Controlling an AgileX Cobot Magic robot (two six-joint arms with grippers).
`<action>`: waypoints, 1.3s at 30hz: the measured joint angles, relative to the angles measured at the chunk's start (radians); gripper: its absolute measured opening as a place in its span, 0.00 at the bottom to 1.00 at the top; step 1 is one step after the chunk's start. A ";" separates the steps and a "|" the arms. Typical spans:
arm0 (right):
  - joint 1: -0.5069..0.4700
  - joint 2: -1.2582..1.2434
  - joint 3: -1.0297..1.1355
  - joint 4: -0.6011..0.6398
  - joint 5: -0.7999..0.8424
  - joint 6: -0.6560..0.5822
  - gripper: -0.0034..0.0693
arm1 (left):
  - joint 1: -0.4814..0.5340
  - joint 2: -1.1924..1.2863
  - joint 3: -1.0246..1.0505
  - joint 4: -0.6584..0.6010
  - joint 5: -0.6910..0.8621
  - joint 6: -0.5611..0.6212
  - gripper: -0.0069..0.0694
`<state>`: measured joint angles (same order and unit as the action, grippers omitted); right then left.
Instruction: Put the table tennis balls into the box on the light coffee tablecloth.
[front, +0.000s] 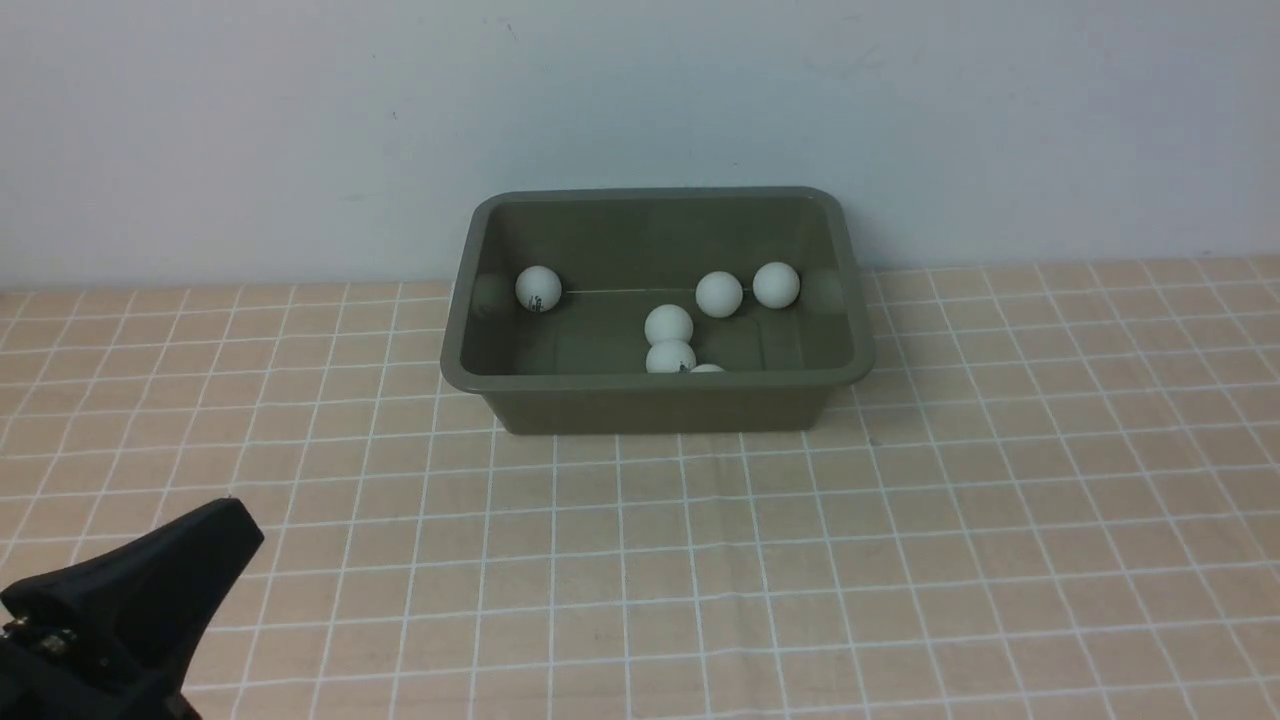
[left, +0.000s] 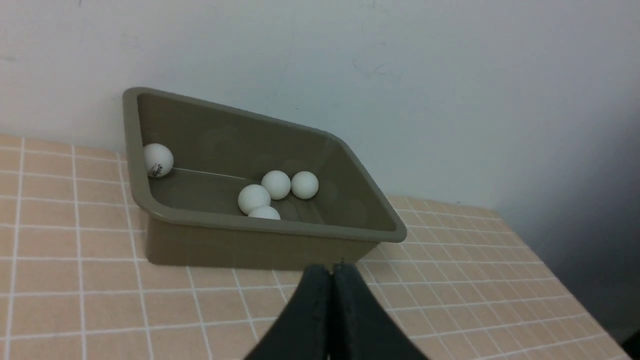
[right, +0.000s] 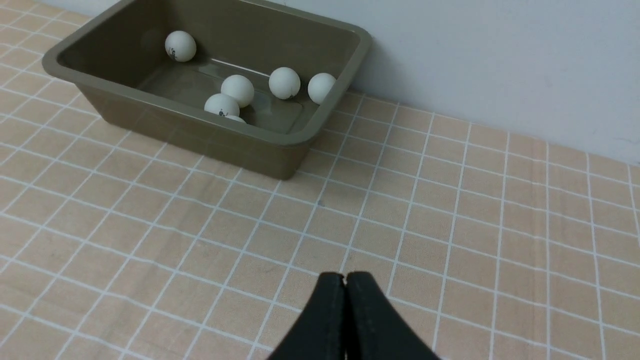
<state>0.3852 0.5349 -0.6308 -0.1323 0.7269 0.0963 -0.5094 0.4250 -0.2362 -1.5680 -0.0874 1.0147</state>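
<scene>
The olive-green box (front: 655, 381) stands on the light coffee tablecloth (front: 800, 560) at the back, against the wall. Several white table tennis balls lie inside it: one at the left wall (front: 538, 288), two at the back right (front: 719, 294) (front: 776, 284), and a cluster near the front wall (front: 669, 325). No ball shows on the cloth. My left gripper (front: 240, 522) is shut and empty at the front left, far from the box; its tips also show in the left wrist view (left: 332, 267). My right gripper (right: 345, 276) is shut and empty above bare cloth, and is out of the front view.
A plain white wall (front: 640, 100) rises directly behind the box. In the left wrist view the cloth ends at the table's right edge (left: 560, 285), with dark space beyond. The box also shows in the left wrist view (left: 280, 227) and the right wrist view (right: 175, 102).
</scene>
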 joint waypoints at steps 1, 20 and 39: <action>0.000 0.000 0.000 0.000 0.000 0.000 0.02 | 0.000 0.000 0.000 -0.026 0.000 0.000 0.00; -0.376 -0.247 0.397 -0.086 -0.428 0.011 0.02 | 0.000 0.000 0.000 -0.171 -0.012 0.000 0.00; -0.431 -0.464 0.662 -0.083 -0.511 0.042 0.02 | 0.000 0.000 0.000 -0.173 -0.012 0.000 0.00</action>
<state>-0.0456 0.0705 0.0308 -0.2157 0.2161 0.1384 -0.5094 0.4250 -0.2362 -1.7413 -0.0990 1.0147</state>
